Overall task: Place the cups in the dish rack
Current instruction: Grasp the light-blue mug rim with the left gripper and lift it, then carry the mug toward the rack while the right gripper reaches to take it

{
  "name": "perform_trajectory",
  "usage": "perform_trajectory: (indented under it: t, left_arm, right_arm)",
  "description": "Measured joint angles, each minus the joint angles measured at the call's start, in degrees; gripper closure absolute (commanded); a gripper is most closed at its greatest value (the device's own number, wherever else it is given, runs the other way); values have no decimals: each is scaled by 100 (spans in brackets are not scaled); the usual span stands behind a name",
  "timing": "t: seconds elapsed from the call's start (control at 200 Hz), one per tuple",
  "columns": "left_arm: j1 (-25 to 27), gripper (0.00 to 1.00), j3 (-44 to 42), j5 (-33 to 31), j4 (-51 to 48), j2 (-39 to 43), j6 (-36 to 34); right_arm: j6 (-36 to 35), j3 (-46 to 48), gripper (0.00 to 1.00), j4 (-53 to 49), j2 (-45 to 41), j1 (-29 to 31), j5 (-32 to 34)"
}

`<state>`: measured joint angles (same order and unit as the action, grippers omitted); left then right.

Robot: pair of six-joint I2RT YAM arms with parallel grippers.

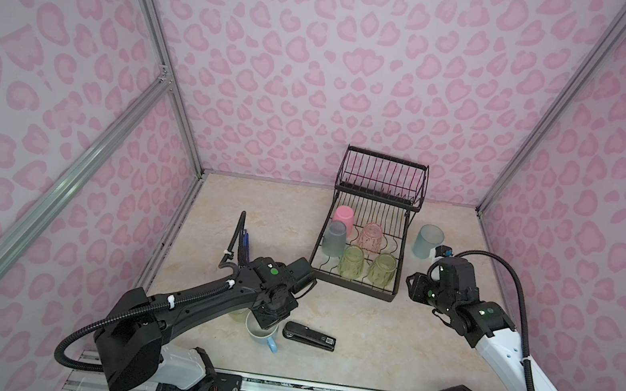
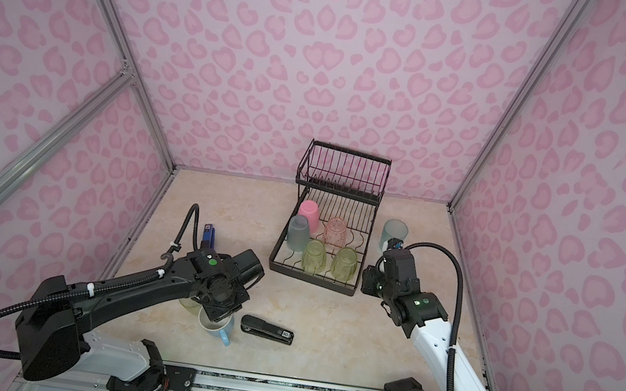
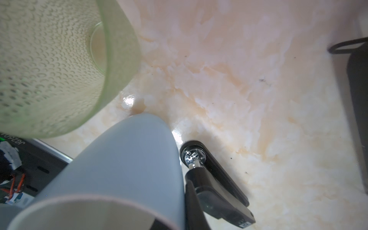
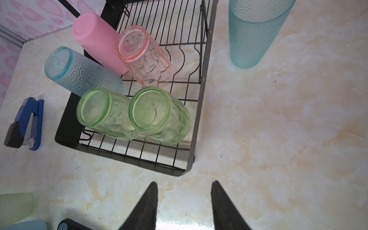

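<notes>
the left tool (image 1: 267, 319) is pinching the wall of the light-blue mug (image 3: 119, 169) on the tabletop (image 4: 278, 129); a pale green cup (image 3: 49, 69) is standing beside it; a black stapler (image 1: 309, 335) is lying near; the right tool (image 4: 184, 183) is hanging spread before the dish rack (image 4: 199, 119); five cups (image 4: 155, 111) are sitting upside down in its lower tray; a frosted blue cup (image 4: 253, 35) is standing beside the rack.

In both top views the left arm covered most of the pale green tumbler (image 1: 238, 315) and part of the light-blue mug (image 1: 262, 335). The left wrist view cropped both; the right wrist view cropped the frosted blue tumbler (image 4: 253, 33).
</notes>
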<state>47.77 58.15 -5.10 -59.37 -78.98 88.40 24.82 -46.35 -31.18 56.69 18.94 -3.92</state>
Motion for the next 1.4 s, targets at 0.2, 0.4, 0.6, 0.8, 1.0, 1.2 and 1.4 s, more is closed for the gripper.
perform_trajectory:
  t: [0.2,0.4,0.6,0.8,1.0,1.2,1.4]
  left_arm:
    - [13,92,446,-46,-133,-120,-63]
    - [13,92,911,-76,-258,-236,-131]
    - [11,92,1620,-179,-367,-302,-264]
    - [-92,92,2227,-243,-326,-297,-337]
    - [-315,92,2455,-208,221,-284,-614]
    - [-555,92,2559,72,1207,-280,-901]
    - [-769,92,2820,483,2186,-422,-1172]
  right_arm:
    - [-55,-26,56,7,31,-66,-2]
    - [-70,-46,56,4,28,-138,-24]
    - [-103,-81,56,13,20,-160,-66]
    - [-96,-179,56,4,26,-181,-216]
    - [155,-369,56,9,9,-184,-468]
    - [693,-385,56,243,-221,-184,-756]
    - [1843,11,56,903,-564,-181,-1121]
